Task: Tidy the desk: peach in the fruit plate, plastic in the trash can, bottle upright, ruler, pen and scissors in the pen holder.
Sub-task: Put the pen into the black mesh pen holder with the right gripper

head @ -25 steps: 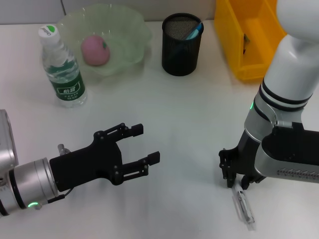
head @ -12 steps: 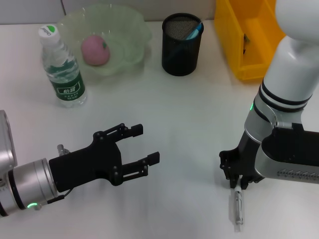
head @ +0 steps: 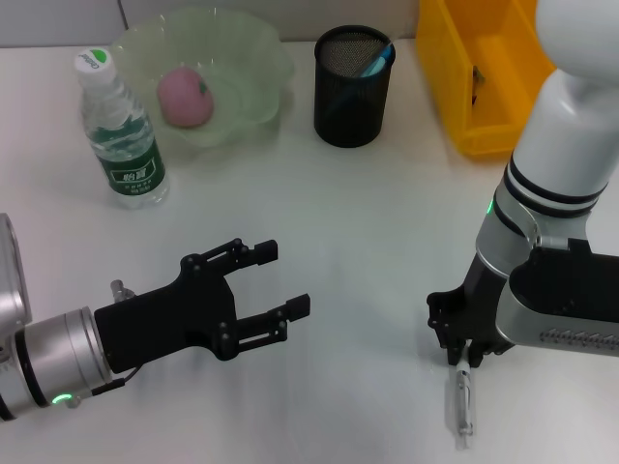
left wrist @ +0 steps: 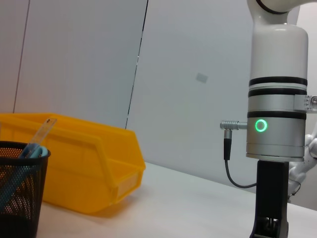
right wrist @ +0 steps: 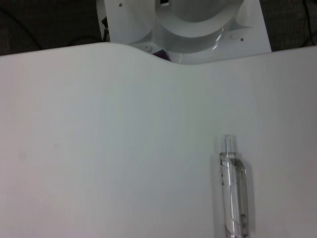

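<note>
A clear pen (head: 461, 404) lies near the table's front edge, pointing toward me. My right gripper (head: 463, 356) stands over its far end, shut on it. The pen (right wrist: 233, 193) also shows in the right wrist view, close above the table. My left gripper (head: 284, 278) hovers open and empty at the front left. The pink peach (head: 184, 97) sits in the green fruit plate (head: 247, 43). The bottle (head: 121, 135) stands upright beside the plate. The black mesh pen holder (head: 353, 92) holds a blue item and a clear ruler (left wrist: 43, 130). Plastic and scissors are out of view.
A yellow bin (head: 474, 87) stands at the back right, next to the pen holder (left wrist: 17, 191); the bin (left wrist: 89, 168) shows in the left wrist view too. My right arm (left wrist: 275, 124) rises at the right of the table.
The pen has swung from slanting to pointing straight toward me, its far end staying at my right gripper. The left arm has not moved.
</note>
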`<state>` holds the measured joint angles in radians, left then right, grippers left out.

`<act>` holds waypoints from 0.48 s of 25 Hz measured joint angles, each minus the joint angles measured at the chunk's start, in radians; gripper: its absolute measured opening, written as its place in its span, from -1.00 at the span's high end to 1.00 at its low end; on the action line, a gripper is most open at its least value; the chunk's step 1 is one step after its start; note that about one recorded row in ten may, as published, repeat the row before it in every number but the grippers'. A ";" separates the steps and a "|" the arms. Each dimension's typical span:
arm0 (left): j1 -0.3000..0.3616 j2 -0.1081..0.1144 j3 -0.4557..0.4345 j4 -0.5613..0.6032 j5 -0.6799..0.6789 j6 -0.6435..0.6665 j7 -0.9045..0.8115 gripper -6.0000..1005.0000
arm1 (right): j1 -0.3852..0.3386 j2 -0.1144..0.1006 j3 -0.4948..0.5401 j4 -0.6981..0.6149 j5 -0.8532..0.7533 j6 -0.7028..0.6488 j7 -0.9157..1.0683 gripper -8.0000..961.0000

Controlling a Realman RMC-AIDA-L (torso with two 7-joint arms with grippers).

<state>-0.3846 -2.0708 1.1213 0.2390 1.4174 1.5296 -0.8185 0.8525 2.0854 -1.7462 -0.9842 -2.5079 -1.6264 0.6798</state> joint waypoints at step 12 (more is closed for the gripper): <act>0.004 0.003 -0.004 0.006 0.000 0.005 -0.018 -0.56 | -0.044 -0.004 0.058 -0.078 -0.006 -0.010 0.053 0.70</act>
<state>-0.3807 -2.0673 1.1170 0.2454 1.4173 1.5342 -0.8369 0.8081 2.0815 -1.6878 -1.0618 -2.5139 -1.6360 0.7323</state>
